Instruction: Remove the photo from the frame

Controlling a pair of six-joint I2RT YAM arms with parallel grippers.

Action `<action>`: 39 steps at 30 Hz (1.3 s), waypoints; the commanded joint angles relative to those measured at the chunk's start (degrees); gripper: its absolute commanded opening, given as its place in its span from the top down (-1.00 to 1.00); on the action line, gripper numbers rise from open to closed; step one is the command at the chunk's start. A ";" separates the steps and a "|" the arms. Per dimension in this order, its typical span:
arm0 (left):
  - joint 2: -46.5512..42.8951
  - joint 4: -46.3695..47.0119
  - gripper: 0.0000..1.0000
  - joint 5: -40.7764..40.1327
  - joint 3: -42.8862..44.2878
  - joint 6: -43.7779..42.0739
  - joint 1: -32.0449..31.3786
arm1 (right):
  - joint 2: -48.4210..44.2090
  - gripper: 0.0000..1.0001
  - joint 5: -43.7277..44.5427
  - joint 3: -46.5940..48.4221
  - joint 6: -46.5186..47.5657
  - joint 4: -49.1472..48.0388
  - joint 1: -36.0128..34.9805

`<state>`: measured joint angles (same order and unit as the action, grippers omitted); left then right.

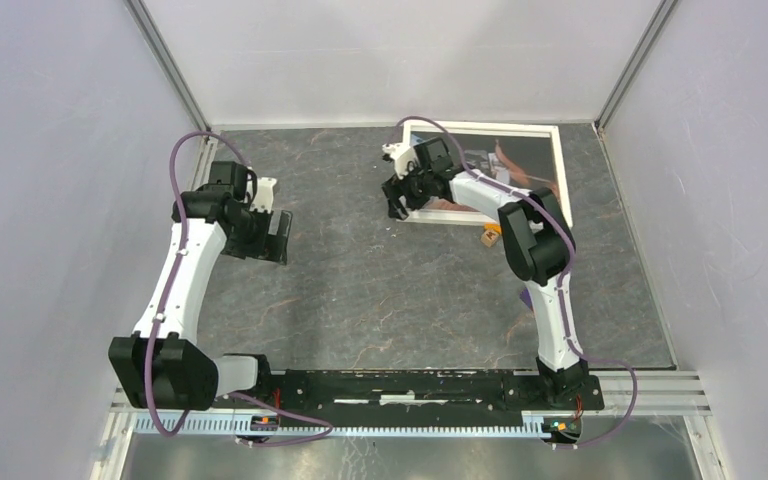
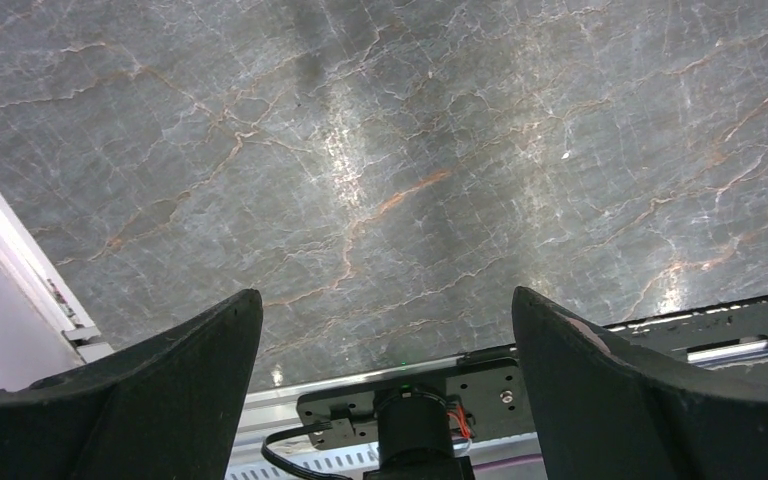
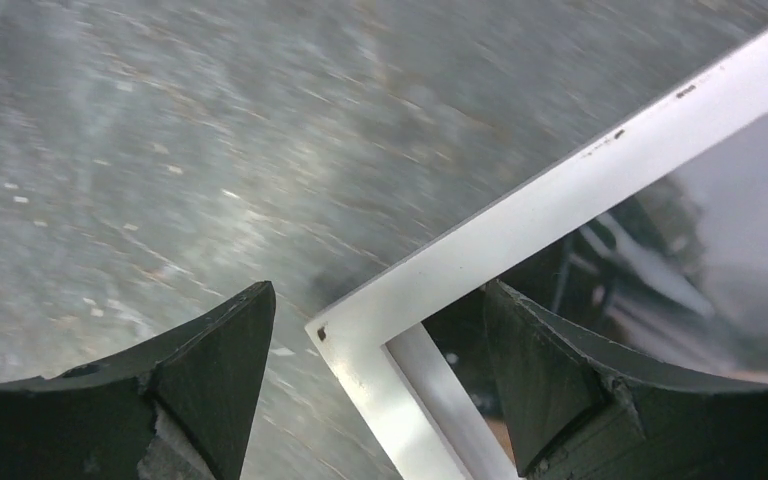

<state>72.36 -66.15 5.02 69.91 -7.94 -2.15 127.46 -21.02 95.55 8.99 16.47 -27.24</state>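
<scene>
The frame (image 1: pixel 480 128), with a narrow white border, lies flat at the back right of the table. The photo (image 1: pixel 520 165) shows inside it, face up. My right gripper (image 1: pixel 400 205) is open at the frame's near left corner. In the right wrist view the gripper (image 3: pixel 378 292) straddles that corner of the frame (image 3: pixel 580 190): one finger over the table, the other over the glazed photo (image 3: pixel 660 250). It holds nothing. My left gripper (image 1: pixel 280 235) is open and empty over the table at the left, far from the frame; its wrist view (image 2: pixel 385 295) shows mostly tabletop.
A small orange-brown object (image 1: pixel 490 237) lies by the frame's near edge, beside my right arm. Grey walls enclose the table on three sides. The arms' base rail (image 2: pixel 410 400) runs along the near edge.
</scene>
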 commanded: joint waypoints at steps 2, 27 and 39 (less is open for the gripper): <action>0.78 -0.20 -1.00 3.77 1.59 2.08 2.03 | 3.89 -0.64 -7.70 4.08 -1.02 -0.34 -6.56; 15.96 14.30 -1.00 15.61 6.92 6.88 13.95 | -11.81 -0.72 -15.37 2.47 -4.02 -1.87 -10.36; 36.72 20.82 -1.00 7.84 22.67 13.72 -6.06 | -33.26 -0.58 -4.82 -22.22 9.01 10.97 3.38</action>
<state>104.68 -48.16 16.34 86.54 1.96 -3.81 98.13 -30.04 81.76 12.08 20.84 -22.20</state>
